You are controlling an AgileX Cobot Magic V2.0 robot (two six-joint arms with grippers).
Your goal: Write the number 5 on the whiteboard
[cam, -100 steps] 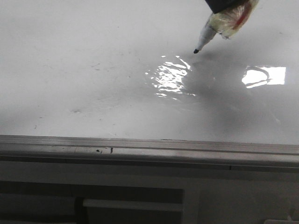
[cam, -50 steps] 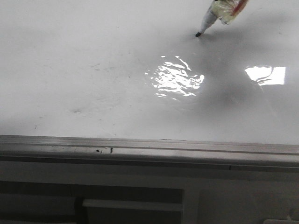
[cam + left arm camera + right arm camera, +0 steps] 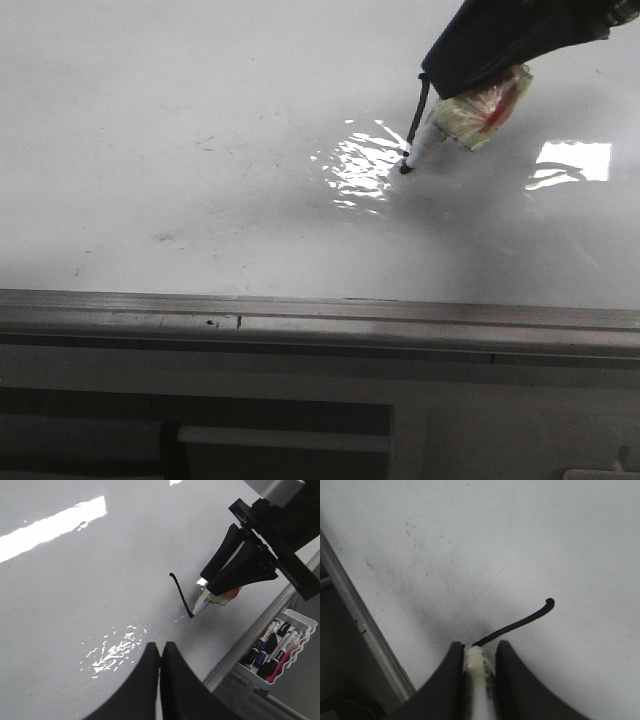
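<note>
Stroke: one short black marker line, the first part of the number 5, lies on the large glossy white whiteboard.
Marker: a white-barrelled, tape-wrapped marker has its black tip touching the stroke's near end.
Right gripper: jaws clamped on the marker barrel.
Left gripper: jaws together, empty, well apart from the stroke.
Key relation: the stroke's long axis runs away from the tip; the belly likely continues from this end.
View difference: the left wrist view alone shows a white tray of spare markers beyond the board edge; in the front view the stroke is plainly visible beside the right gripper.
</note>
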